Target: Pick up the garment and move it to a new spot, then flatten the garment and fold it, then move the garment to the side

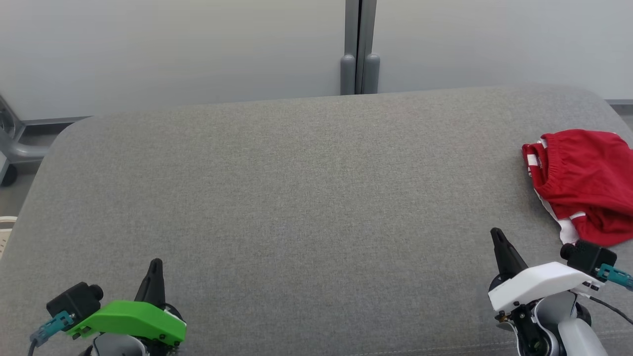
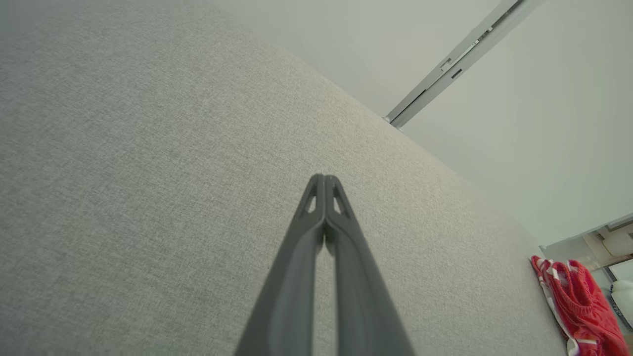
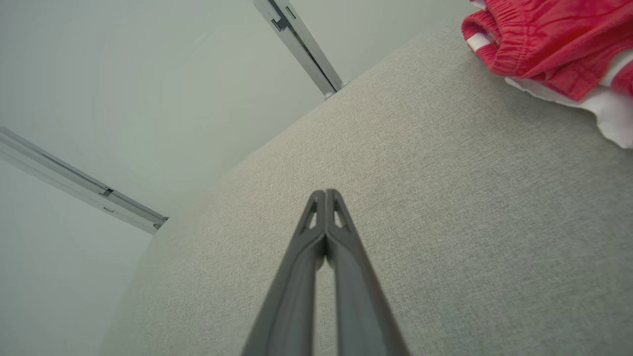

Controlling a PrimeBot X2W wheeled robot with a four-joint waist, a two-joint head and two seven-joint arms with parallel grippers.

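**A:** What is closest to the camera?

**B:** Two grippers, low over the near edge of the grey cushion [image 1: 296, 198]. The left gripper [image 1: 156, 267] has a bright green cover and sits over the cushion's near left corner. Its two long dark fingers are pressed together, with nothing between them.

**A:** And the other one?

**B:** The right gripper [image 1: 497, 238] has a white cover and sits over the cushion's near right part. Its jaws are together too, tip against tip, holding nothing. In each wrist view the finger pair meets at the tips over bare grey fabric.

**A:** Where is the garment?

**B:** The garment [image 1: 583, 183] is red with white stripes and a gathered elastic waistband. It lies bunched at the cushion's right edge, about halfway back, and the frame cuts part of it off. It lies just past the right gripper without touching it, and well apart from the left gripper.

**A:** What is beyond the cushion?

**B:** Pale wall panels [image 1: 173, 49] stand behind the cushion's far edge. A grey metal post [image 1: 360, 49] rises at their seam, behind the middle of that edge.
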